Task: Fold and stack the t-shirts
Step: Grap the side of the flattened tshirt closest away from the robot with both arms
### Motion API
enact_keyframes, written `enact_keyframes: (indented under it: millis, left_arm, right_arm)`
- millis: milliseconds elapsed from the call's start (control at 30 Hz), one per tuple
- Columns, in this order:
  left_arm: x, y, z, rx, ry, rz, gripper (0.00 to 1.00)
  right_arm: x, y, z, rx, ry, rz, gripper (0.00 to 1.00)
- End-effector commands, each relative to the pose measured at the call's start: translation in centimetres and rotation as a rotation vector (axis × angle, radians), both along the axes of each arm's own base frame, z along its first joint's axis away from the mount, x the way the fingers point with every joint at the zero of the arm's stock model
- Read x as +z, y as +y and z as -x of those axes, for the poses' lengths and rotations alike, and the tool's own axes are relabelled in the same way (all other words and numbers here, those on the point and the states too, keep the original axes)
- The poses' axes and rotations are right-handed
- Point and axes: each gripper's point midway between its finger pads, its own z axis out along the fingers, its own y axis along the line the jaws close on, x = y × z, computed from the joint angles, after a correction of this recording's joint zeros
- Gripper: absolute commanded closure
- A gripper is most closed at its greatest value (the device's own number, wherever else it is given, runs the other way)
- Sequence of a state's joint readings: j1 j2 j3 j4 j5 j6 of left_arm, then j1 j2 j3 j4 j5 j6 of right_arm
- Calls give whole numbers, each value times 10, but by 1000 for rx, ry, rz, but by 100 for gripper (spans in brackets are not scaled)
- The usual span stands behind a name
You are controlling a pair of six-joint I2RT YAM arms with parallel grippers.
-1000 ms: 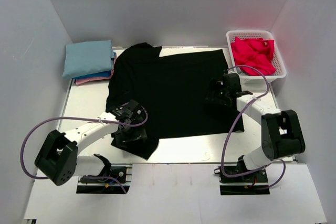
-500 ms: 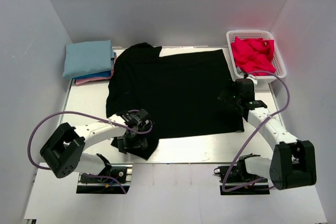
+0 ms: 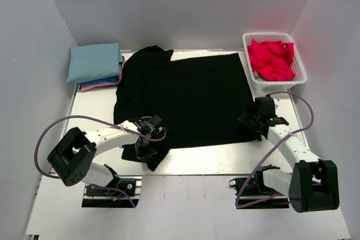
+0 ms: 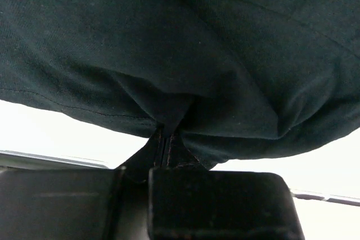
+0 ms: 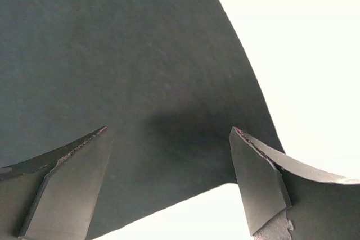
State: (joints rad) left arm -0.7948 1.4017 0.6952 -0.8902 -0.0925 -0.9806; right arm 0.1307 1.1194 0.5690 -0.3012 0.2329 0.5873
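Pinching a gathered fold of the black t-shirt (image 3: 185, 91), the left tool (image 3: 145, 149) is clamped tight on the cloth at the garment's lower left corner, close to the bottom edge of the surface (image 3: 90, 113). The left wrist view shows its tips pressed together on a pucker of dark fabric, with the rest of the cloth bulging across the upper part of that frame.

The right tool (image 3: 251, 118) sits at the shirt's lower right corner with its jaws spread wide. In the right wrist view its two fingers (image 5: 73, 184) stand apart at the lower left and lower right, the curved edge of the black cloth running between them; whether they touch the fabric cannot be told.

The black t-shirt lies spread mostly flat across the middle of the surface. At upper left a folded light blue t-shirt (image 3: 94, 62) tops a stack, with a blue t-shirt (image 3: 120, 76) and a pink t-shirt (image 3: 95, 87) peeking out beneath. At upper right a crumpled red t-shirt (image 3: 271, 59) fills a white basket (image 3: 300, 78).
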Motion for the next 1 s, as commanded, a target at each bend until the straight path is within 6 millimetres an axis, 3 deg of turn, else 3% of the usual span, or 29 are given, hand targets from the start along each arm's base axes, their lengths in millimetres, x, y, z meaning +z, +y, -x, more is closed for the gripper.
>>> enact_keyframes:
  millis: [0, 67, 200, 333, 400, 633, 967]
  left_arm:
    - [-19, 25, 21, 20, 88, -115, 100]
    - [-11, 32, 37, 45, 155, -155, 100]
    - [8, 27, 56, 68, 257, -140, 100]
    - [37, 10, 55, 38, 268, -99, 100]
    - [43, 17, 62, 26, 287, -143, 100]
    - [39, 4, 60, 16, 271, -89, 100]
    - [44, 5, 47, 28, 204, -112, 100]
  right_arm:
    - [1, -6, 8, -38, 13, -1, 10]
    - [-3, -11, 16, -59, 50, 21, 10]
    - [-12, -20, 34, -93, 119, 50, 10]
    - [-15, -22, 46, -125, 141, 44, 10]
    - [-16, -22, 48, -131, 123, 30, 11]
    - [-27, -13, 55, -129, 139, -19, 19]
    - [-48, -8, 74, -127, 192, -57, 24]
